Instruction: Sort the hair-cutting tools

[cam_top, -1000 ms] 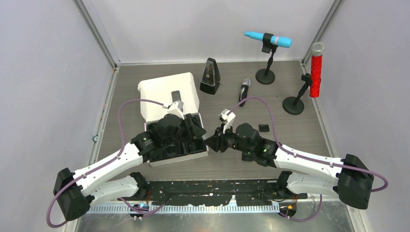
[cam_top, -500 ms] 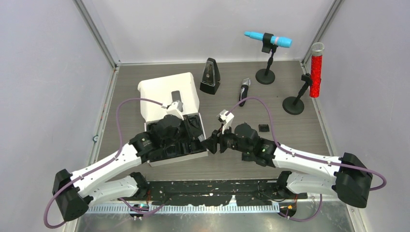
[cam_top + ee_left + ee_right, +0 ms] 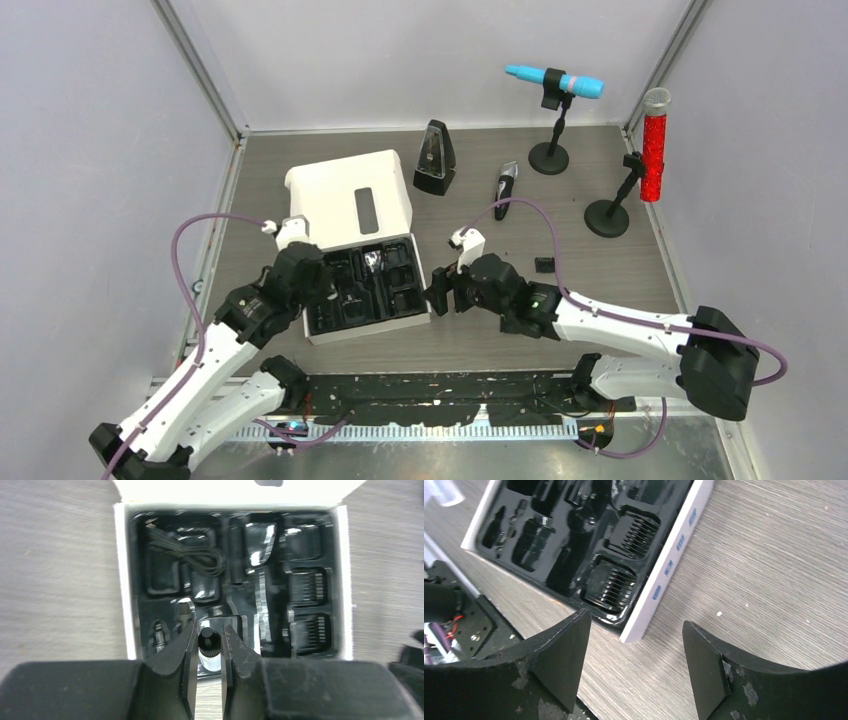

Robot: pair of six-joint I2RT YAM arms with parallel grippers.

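Two grippers work around the open box [image 3: 368, 336], which lies on the table between the arms.

On the left, the left gripper [image 3: 207, 630] is clenched on the tiny bottle [image 3: 209, 652]. Its fingers pinch the black cap and neck just over the near edge of the tray. The bottle looks light and rigid, with a smooth clear body that could slip or swivel. A hold on the ribbed cap seems the safer one, kept gentle.

Inside the tray, the coiled cable [image 3: 197, 557] sits in a far left pocket. The three pockets along the right side are empty.

Further right, the right gripper [image 3: 635, 622] hangs released and empty, its jaws wide apart. It is just beside the box's near right corner and touches nothing.

Beyond it, the clipper [image 3: 505, 187] lies on the table, well apart from the box. It is probably the heaviest piece, stiff with a slick housing. It is best taken across its narrow body near the middle, so it does not tip.

A loose guard [image 3: 545, 264] lies to the right. It is likely light, thin plastic, best gripped by its solid back rather than its teeth.
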